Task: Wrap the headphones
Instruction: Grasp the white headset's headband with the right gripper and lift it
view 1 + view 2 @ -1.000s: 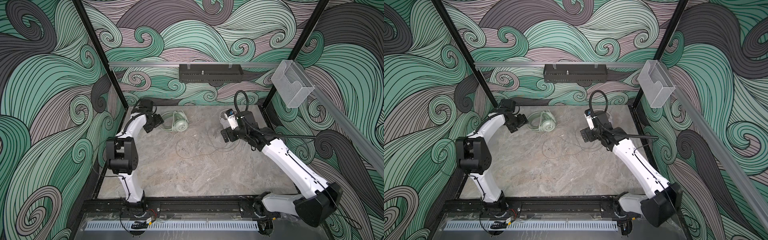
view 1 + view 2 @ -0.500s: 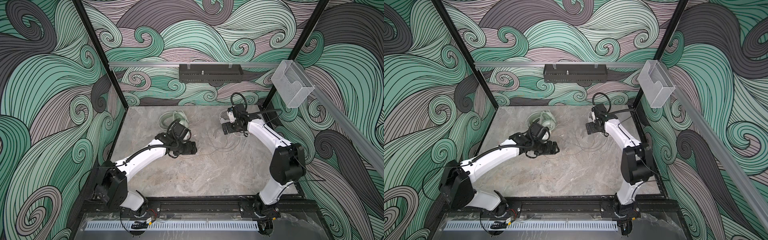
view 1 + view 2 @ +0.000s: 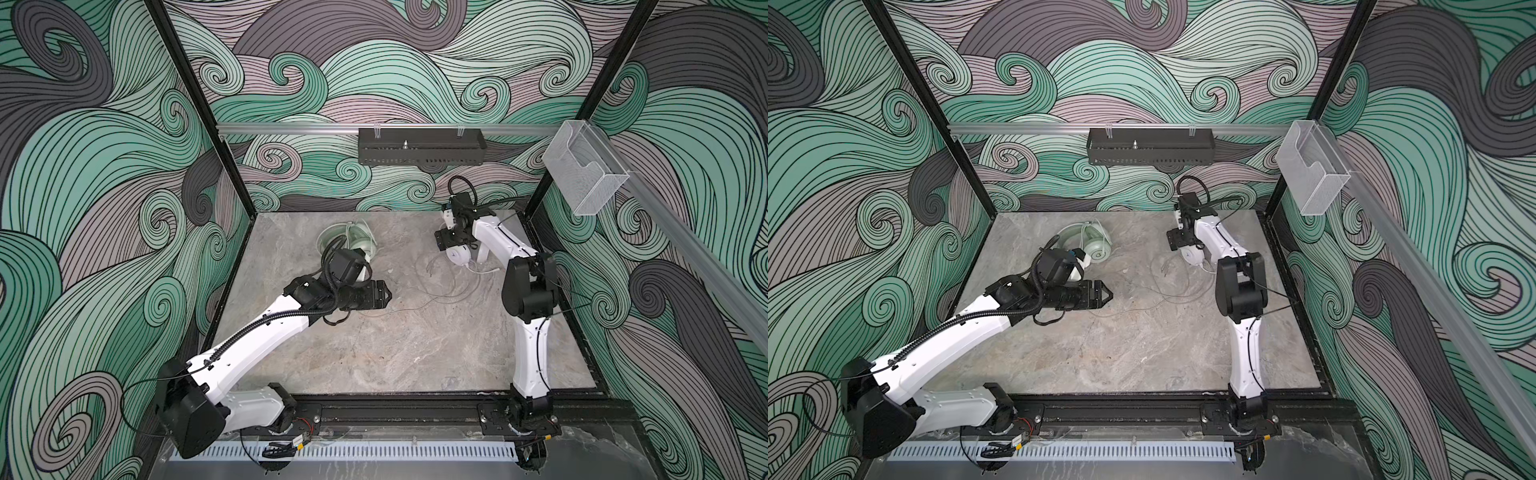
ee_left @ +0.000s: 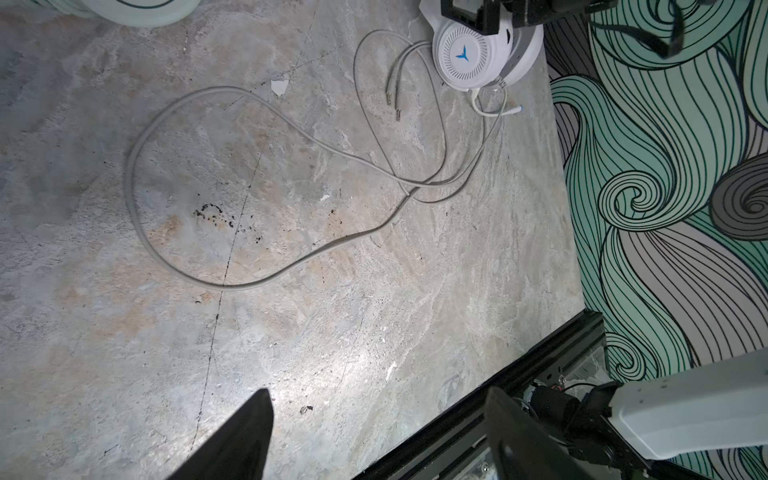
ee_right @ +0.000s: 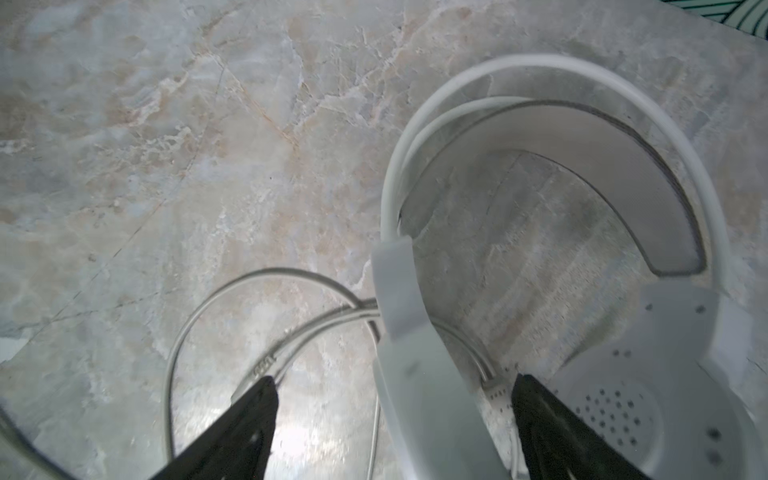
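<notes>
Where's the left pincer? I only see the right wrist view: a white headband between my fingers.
Observer: The left pincer is open and empty above the table, mid-floor.
Operator: And the white headset's cable?
Observer: The cable sprawls in one big loose loop, reaching toward the left pincer.
Operator: The mint headset?
Observer: The mint headset lies near the back wall, on the left pincer's side.

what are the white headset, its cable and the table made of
White over-ear headset with blue arrow mark: likely moulded matte plastic, slotted earcup grille. Thin grey cable: probably rubbery sheath, limp loops. Grey veined tabletop: stone look, slight sheen; real or printed, cannot tell.
</notes>
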`<state>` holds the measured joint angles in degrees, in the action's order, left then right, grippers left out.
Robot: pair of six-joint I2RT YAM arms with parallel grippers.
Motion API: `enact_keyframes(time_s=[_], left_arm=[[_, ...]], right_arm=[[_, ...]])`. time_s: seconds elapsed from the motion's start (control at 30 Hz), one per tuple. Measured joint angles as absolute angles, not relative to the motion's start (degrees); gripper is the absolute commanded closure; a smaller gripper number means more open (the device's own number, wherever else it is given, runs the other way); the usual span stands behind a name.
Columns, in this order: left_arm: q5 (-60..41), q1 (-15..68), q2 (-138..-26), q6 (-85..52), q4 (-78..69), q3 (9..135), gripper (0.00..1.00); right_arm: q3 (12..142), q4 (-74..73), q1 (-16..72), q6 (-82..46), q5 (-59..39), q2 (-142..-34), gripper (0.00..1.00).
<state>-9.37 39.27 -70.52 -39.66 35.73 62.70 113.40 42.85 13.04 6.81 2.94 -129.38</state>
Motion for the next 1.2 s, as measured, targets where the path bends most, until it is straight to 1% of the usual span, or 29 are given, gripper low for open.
enact_keyframes(time_s=[0.07,0.13,0.2,0.27,0.5,0.6,0.8,0.97,1.1,1.2], left_arm=[[-9.23,39.27,-70.17,-40.14,35.75,62.39,0.18],[-8.93,39.27,-69.97,-40.36,35.75,62.30,0.18],[-8.21,39.27,-69.67,-40.60,35.62,62.04,0.18],[-7.51,39.27,-69.30,-41.01,35.16,61.30,0.19],[-4.12,39.22,-68.03,-42.11,33.67,58.41,0.20],[-3.09,38.85,-67.79,-42.17,33.19,58.41,0.20],[-0.89,37.65,-65.76,-42.26,33.23,57.93,0.20],[-0.34,34.87,-62.24,-42.22,33.54,55.48,0.20],[-0.30,32.53,-60.05,-41.89,34.68,54.19,0.20],[-0.49,30.24,-58.17,-41.52,36.05,53.71,0.20]], right_arm=[[115.52,43.53,13.04,7.25,2.70,-131.76,0.26],[116.88,44.12,12.99,7.44,2.61,-133.49,0.30],[117.54,44.36,12.99,7.51,2.55,-134.58,0.38],[117.56,44.80,12.88,7.73,2.44,-135.06,0.44],[116.46,45.10,13.76,8.16,1.74,-134.58,0.56],[112.97,44.86,15.00,8.64,1.48,-132.40,0.64],[101.08,44.05,18.52,9.13,0.43,-123.59,0.71],[83.88,41.54,22.17,9.10,-1.19,-108.14,0.76],[75.02,39.90,26.20,9.54,-2.76,-96.64,0.76],[70.91,39.40,31.53,10.98,-3.81,-89.76,0.77]])
